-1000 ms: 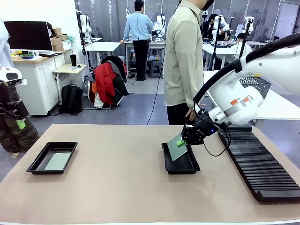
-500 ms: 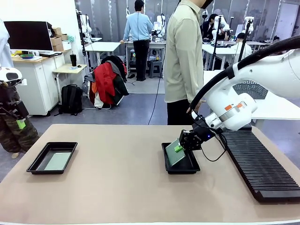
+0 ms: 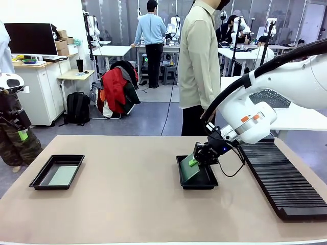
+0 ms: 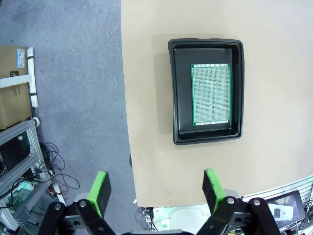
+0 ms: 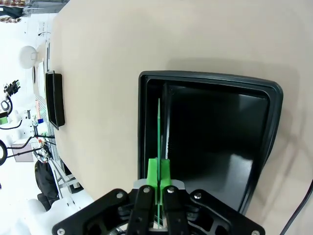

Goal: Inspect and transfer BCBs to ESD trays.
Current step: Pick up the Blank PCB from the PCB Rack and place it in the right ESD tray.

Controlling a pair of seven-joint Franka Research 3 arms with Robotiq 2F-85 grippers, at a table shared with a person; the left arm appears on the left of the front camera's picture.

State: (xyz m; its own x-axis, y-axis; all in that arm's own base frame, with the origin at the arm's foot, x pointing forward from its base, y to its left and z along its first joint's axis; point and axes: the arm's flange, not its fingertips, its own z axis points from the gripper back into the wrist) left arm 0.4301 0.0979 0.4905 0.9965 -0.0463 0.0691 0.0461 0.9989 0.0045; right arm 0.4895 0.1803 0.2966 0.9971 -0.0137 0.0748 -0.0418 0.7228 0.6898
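The right hand (image 3: 196, 158) is clamped on the upper edge of a green BCB (image 3: 190, 168), holding it tilted with its lower edge down inside the right-hand ESD tray (image 3: 198, 181); gripping by the edge keeps the fingers clear of the tray floor, so the board can likely be laid flat once its low edge rests. In the right wrist view the board (image 5: 160, 129) appears edge-on as a thin green line over the tray (image 5: 205, 142), near the wall toward the desk's (image 3: 127, 204) middle, which suggests it is being lined up to fit inside the rim. The left hand (image 4: 155, 188) hangs high with its fingers spread wide, holding nothing, off to the side of the other ESD tray (image 4: 206, 91), where a second BCB (image 4: 211, 94) lies flat on the floor.
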